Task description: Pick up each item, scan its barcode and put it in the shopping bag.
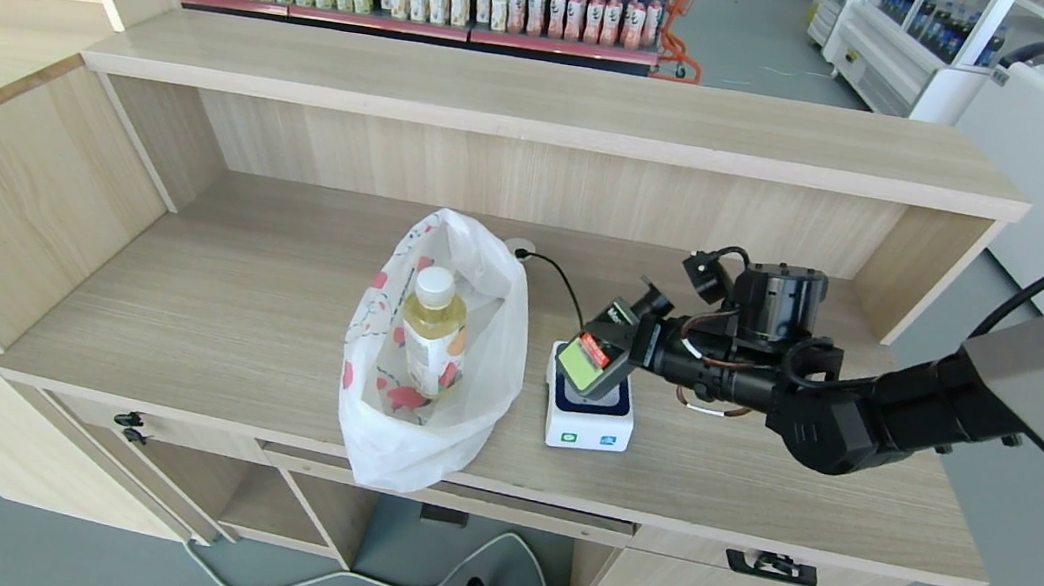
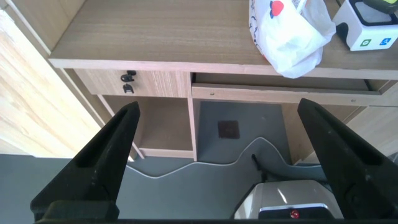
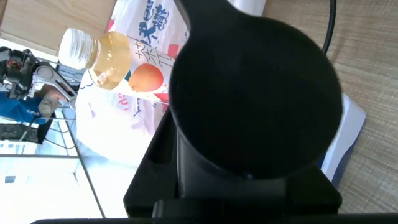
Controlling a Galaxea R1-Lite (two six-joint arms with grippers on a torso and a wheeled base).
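Robot's right gripper [image 1: 597, 351] is pinching a small green item [image 1: 581, 365] with a red end, and in the head view it is holding this item just above the white scanner [image 1: 590, 425], which is standing on the wooden counter [image 1: 227, 315]. Just beside the scanner, on the robot's left of it, the shopping bag [image 1: 489, 329] is standing open, and a bottle [image 1: 433, 327] of yellowish drink with a white cap is standing upright inside it (the bag's lower part is hanging a little over the counter's front edge). A black cable [image 1: 565, 286] is running from the scanner toward the back of the counter. In the left wrist view, the left gripper [image 2: 217, 155] is hanging in front of the counter and higher than its top, with its two dark fingers [image 2: 106, 158] spread wide apart and nothing between them. Beyond them the bag's white bottom is sticking out over the edge, and a black handle [image 2: 127, 81] is sitting on the counter's front panel. In the right wrist view, a dark round shape [image 3: 255, 93] is covering the middle, and I cannot tell whether it is the held item or a part of the arm. Behind it the bottle is showing inside the bag, and the scanner's pale corner is lying on the wood.
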